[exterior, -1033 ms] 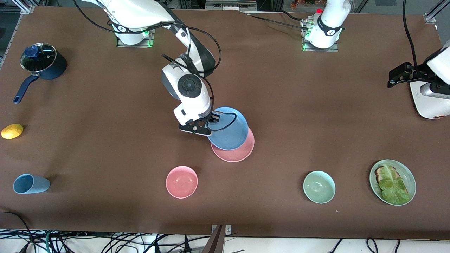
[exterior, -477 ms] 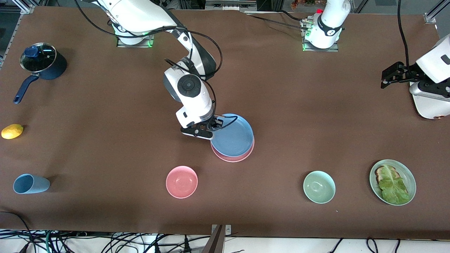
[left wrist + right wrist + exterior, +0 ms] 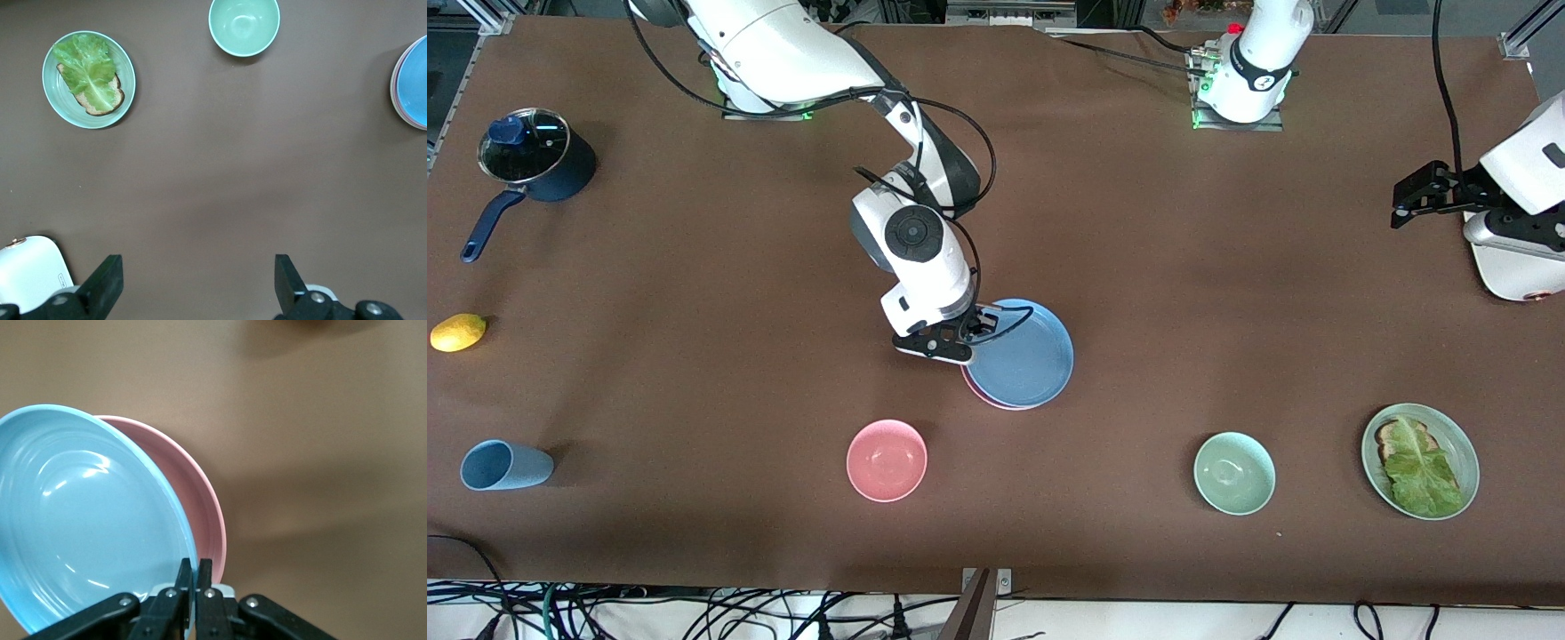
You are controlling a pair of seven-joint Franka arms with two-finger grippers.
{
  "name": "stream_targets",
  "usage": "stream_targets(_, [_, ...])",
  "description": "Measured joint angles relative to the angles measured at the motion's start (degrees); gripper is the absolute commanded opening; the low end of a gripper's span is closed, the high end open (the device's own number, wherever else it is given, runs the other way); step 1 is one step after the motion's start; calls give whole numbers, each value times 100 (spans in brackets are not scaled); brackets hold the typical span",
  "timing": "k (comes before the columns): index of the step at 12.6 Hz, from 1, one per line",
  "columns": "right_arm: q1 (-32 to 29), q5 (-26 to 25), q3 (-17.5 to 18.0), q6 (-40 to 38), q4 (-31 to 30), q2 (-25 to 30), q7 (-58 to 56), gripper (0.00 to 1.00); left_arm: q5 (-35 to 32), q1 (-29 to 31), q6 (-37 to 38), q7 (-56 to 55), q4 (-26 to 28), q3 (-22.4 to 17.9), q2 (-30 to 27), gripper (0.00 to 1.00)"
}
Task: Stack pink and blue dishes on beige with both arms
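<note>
A: Right gripper (image 3: 971, 331) clamped on the rim of the blue plate (image 3: 1021, 354), holding it over the pink plate (image 3: 985, 397), whose edge just peeks out underneath, mid-table.

B: Any beige plate?

A: Can't tell, it's covered. Going across: a lidded pot (image 3: 538, 164) and a lemon (image 3: 458, 332) at the right arm's end, a blue cup (image 3: 505, 465) on its side, a pink bowl (image 3: 887, 460) nearer the camera than the stack.

B: And further along?

A: A green bowl (image 3: 1234, 473), a green plate (image 3: 1462, 442) with toast and lettuce (image 3: 1417, 469). The left gripper (image 3: 197, 283) waits, jaws wide, over bare table by a white appliance (image 3: 1513, 267).
</note>
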State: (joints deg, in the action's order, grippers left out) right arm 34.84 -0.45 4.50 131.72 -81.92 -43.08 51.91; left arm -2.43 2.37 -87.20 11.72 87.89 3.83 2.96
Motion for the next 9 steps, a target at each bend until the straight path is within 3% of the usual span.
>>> stream_targets(2, [1, -1, 0, -1, 6, 0, 0, 9, 0, 7, -1, 1, 2, -5, 0, 100])
stream_targets(5, [1, -1, 0, -12, 7, -3, 0, 23, 0, 10, -13, 2, 2, -7, 0, 100])
stream_targets(6, [1, -1, 0, -18, 7, -6, 0, 57, 0, 12, -17, 2, 2, -9, 0, 100])
stream_targets(7, [1, -1, 0, -22, 7, -6, 0, 81, 0, 13, -20, 2, 2, -12, 0, 100])
stream_targets(8, [1, -1, 0, -37, 7, -6, 0, 100, 0, 15, -21, 2, 3, -14, 0, 100])
stream_targets(9, [1, -1, 0, -70, 7, -6, 1, 100, 0, 19, -22, 1, 4, -15, 0, 100])
